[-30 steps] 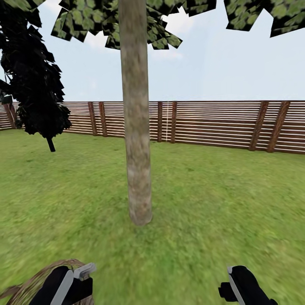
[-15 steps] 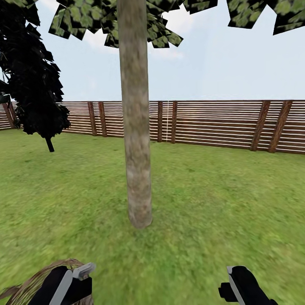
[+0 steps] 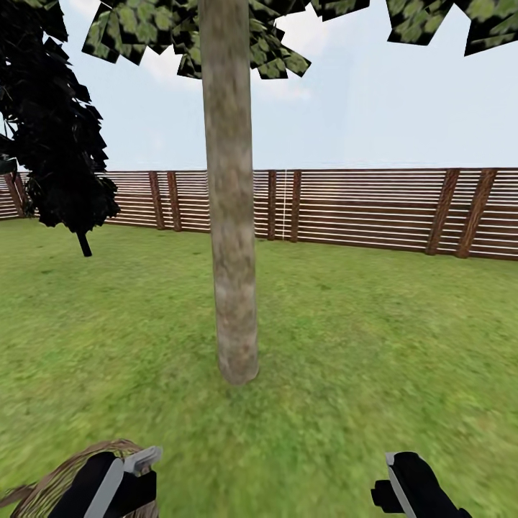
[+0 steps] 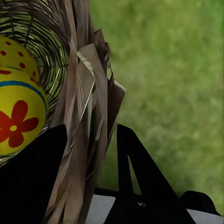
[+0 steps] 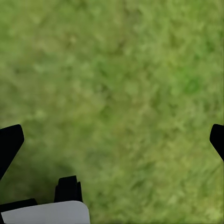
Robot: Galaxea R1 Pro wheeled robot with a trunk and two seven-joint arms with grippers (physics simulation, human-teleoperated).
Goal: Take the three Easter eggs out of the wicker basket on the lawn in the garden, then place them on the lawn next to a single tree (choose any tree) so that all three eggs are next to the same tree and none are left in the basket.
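On the lawn [image 3: 374, 345], the wicker basket [image 4: 86, 116] was clamped at its rim by the left gripper [image 4: 91, 149] with Easter eggs [image 4: 18, 116] inside, the right gripper [image 5: 112, 140] was held spread, and the tree [image 3: 232, 216] and fence [image 3: 360, 210] were seen beyond.

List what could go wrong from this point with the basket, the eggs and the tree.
The left gripper pinches only the frayed rim of the round brown wicker basket; the strands may slip or tear.

At least two yellow eggs with red dots are in the basket; a tilt could spill them away from the grey-brown tree trunk.

The right gripper hangs open over the green lawn, giving the basket no support.
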